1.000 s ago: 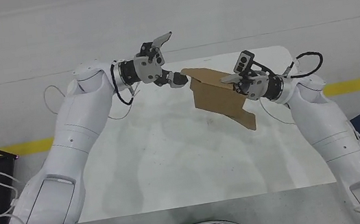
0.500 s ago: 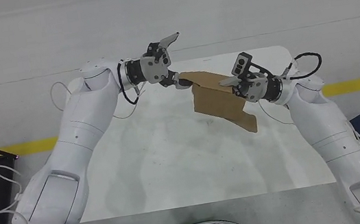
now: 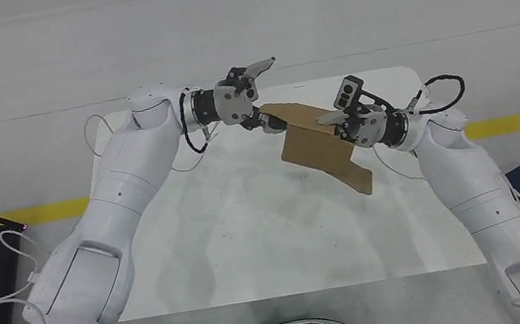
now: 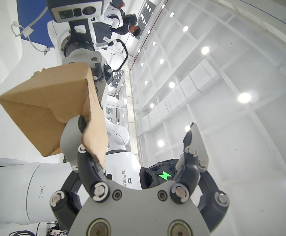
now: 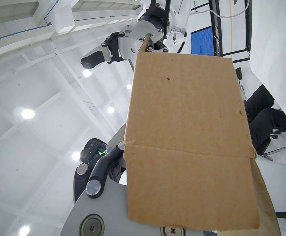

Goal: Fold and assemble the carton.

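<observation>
Left gripper [image 3: 270,91] has slid right along bench's [image 3: 253,253] far edge since earlier frame; carton [image 3: 319,140] barely shifted. Left gripper spread wide, grips nothing, one finger [image 4: 69,134] touching carton flap. Right gripper [image 3: 341,123] clamped on carton. Carton aloft over bench's far right part, long axis far-left to near-right. Bench white; yellow line [image 3: 27,212] on grey floor.

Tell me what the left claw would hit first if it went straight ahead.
Likely the brown cardboard carton: the left claw is open, one finger against its flap.
</observation>
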